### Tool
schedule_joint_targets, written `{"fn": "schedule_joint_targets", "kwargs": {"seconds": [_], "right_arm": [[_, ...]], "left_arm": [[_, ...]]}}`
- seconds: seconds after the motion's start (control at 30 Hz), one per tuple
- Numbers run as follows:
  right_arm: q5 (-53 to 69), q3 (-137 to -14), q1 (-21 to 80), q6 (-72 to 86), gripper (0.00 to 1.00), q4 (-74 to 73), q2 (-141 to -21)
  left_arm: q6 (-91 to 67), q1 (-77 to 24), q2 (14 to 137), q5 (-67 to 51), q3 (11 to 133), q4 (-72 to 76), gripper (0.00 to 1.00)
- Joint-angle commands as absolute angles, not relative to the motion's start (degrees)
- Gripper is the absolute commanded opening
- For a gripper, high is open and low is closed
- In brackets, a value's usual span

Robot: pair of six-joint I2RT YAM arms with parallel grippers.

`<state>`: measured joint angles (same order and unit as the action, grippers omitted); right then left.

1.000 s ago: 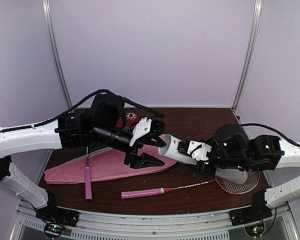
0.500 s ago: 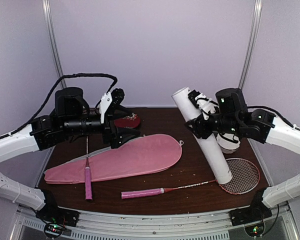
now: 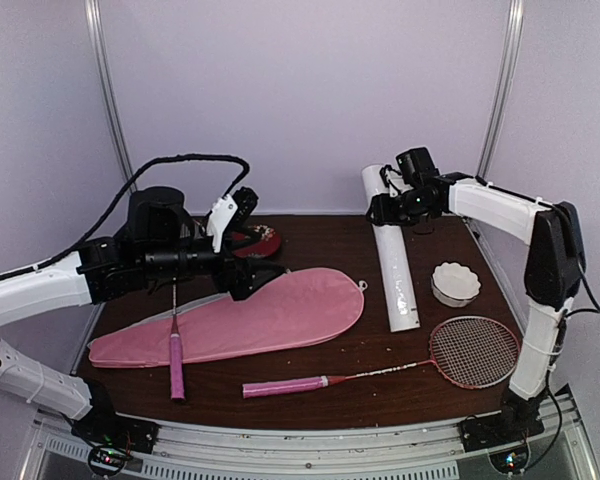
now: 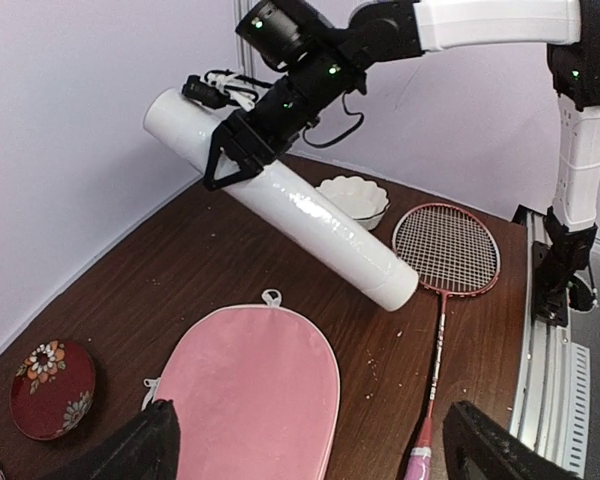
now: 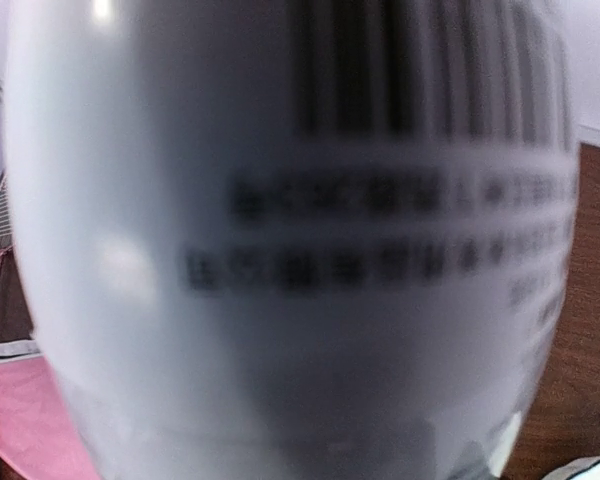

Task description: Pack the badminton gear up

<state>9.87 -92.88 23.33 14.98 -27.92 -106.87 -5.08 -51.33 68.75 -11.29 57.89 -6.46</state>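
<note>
My right gripper (image 3: 388, 207) is shut on the long white tube (image 3: 392, 255) near its far, raised end. The tube slants down toward the front and fills the right wrist view (image 5: 280, 250), hiding the fingers there. My left gripper (image 3: 252, 240) hangs open and empty above the back left; its fingertips (image 4: 145, 455) are high above the pink bag (image 4: 255, 390). The bag (image 3: 240, 315) lies flat at centre left. One racket (image 3: 177, 365) lies across the bag's left part. The other racket (image 3: 475, 352) lies at front right, handle (image 3: 280, 387) pointing left. A white bowl (image 3: 455, 283) stands right of the tube.
A small dark red dish (image 3: 263, 240) sits at the back, under my left gripper, and shows at the lower left of the left wrist view (image 4: 50, 388). Walls close the back and both sides. The right arm's upright link (image 3: 545, 300) stands at the right edge.
The right arm has swung the tube from front right to the back. My left gripper has pulled back left from the tube's mouth and opened wider. The white bowl is now uncovered.
</note>
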Motion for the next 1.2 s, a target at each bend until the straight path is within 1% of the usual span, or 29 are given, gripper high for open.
{"fn": "schedule_joint_targets", "kwargs": {"seconds": [0.0,0.2,0.37,0.5,0.6,0.73,0.87,1.0,1.17], "right_arm": [[13.82,-102.88,20.30,16.51,0.42,-34.95,-116.14],[10.63,-114.98,18.11,16.45,0.46,-41.17,-127.52],[7.98,-118.08,17.56,15.81,0.55,-41.07,-132.11],[6.10,-120.81,17.01,15.73,0.61,-41.41,-134.81],[5.59,-121.14,16.79,15.11,0.70,-41.42,-135.77],[3.58,-121.11,16.59,14.34,0.82,-41.18,-135.53],[3.69,-120.92,16.35,13.75,0.90,-40.65,-134.21],[5.16,-118.77,16.50,13.17,0.92,-38.92,-130.09],[9.29,-109.98,17.27,12.23,0.92,-33.42,-120.56]], "left_arm": [[-7.81,-50.90,68.13,-9.36,55.99,-3.73,0.95],[-8.75,-50.74,68.07,-7.08,54.91,-4.27,0.95],[-10.33,-49.76,68.48,-1.41,54.91,-7.07,0.95],[-12.28,-47.20,68.58,-1.04,54.36,-8.74,0.96],[-13.05,-45.98,68.09,-0.90,53.68,-9.39,0.96],[-13.73,-45.18,68.16,-0.68,53.27,-10.29,0.98],[-13.28,-44.31,69.17,-0.51,53.96,-12.34,0.98],[-12.85,-42.66,69.69,-1.62,53.83,-13.72,0.98],[-11.79,-40.07,71.48,-3.71,53.70,-15.17,0.98]]}}
